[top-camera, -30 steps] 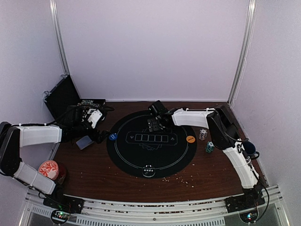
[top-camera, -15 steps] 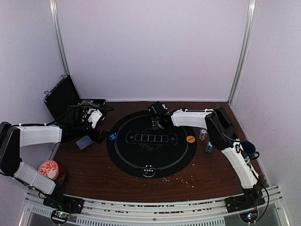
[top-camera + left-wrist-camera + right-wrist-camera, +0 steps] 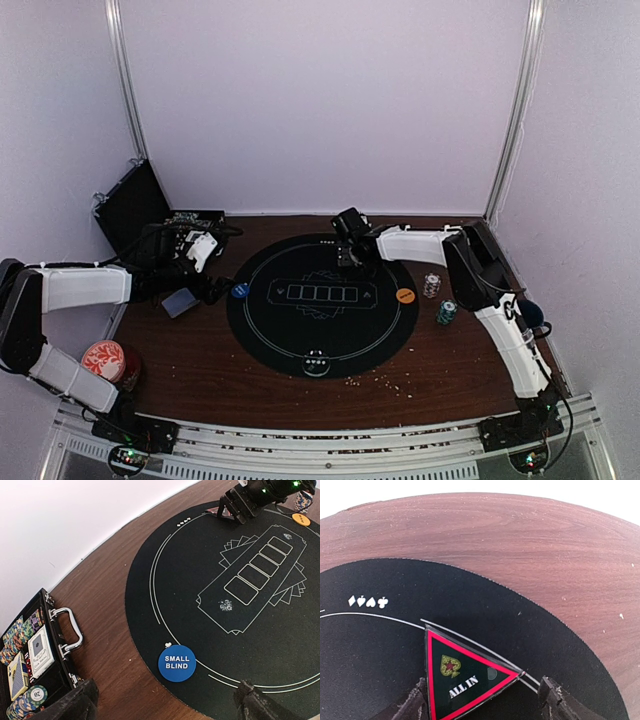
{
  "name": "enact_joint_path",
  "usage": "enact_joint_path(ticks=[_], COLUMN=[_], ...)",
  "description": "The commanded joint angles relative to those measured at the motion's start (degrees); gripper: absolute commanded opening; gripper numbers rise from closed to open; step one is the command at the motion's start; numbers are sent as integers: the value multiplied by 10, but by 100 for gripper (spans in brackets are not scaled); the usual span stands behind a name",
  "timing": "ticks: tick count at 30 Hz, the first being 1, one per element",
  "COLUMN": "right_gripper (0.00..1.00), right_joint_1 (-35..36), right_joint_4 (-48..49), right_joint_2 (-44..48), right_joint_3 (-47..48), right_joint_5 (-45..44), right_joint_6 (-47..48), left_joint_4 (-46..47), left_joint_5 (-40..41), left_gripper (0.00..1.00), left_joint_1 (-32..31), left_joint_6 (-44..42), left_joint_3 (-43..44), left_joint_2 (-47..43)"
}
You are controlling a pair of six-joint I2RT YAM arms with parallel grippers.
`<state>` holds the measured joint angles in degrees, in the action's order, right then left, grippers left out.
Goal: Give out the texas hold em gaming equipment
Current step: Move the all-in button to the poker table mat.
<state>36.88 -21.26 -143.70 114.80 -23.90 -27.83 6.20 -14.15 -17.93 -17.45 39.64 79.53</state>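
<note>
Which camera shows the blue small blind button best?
Left wrist view: the blue button sits close, its SMALL BLIND lettering readable. Top external shows it only as a tiny blue dot; right wrist does not show it.

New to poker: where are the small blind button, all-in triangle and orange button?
small blind button point(image 3: 177, 663), left wrist view, its lettering
all-in triangle point(image 3: 465, 674), right wrist view, its dark middle
orange button point(image 3: 405, 295), top view, its centre

Setting: robot test cell in a lab.
Enclosure: plain white panel walls point(image 3: 330, 100) on three sides, joined by bare aluminium upright posts point(image 3: 126, 100).
Bench: dark brown wood-grain table point(image 3: 200, 370), fronted by a slotted aluminium rail point(image 3: 320, 450).
Equipment: white-and-black jointed left arm point(image 3: 85, 287) and matching right arm point(image 3: 505, 345), based at that rail.
Props: round black felt poker mat point(image 3: 270, 320); blue round button marked SMALL BLIND point(image 3: 177, 663).
</note>
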Motion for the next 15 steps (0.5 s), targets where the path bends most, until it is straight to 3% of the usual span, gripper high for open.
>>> enact_joint_path(ticks=[1, 8, 15], right_gripper=[78, 82, 98], right_joint_1=[-11, -11, 1], right_joint_4=[-17, -31, -8], right_joint_2=[-11, -11, 90], right_joint_3=[-16, 14, -42], right_joint_5=[24, 50, 61], right_joint_6=[23, 66, 89], left_joint_4=[28, 28, 29], left_joint_5=[-2, 1, 1], left_gripper=[98, 98, 98], left_joint_1=[6, 6, 6], left_joint_6=[4, 5, 4], left_joint_3=[2, 2, 3], left_joint_2=[7, 7, 11])
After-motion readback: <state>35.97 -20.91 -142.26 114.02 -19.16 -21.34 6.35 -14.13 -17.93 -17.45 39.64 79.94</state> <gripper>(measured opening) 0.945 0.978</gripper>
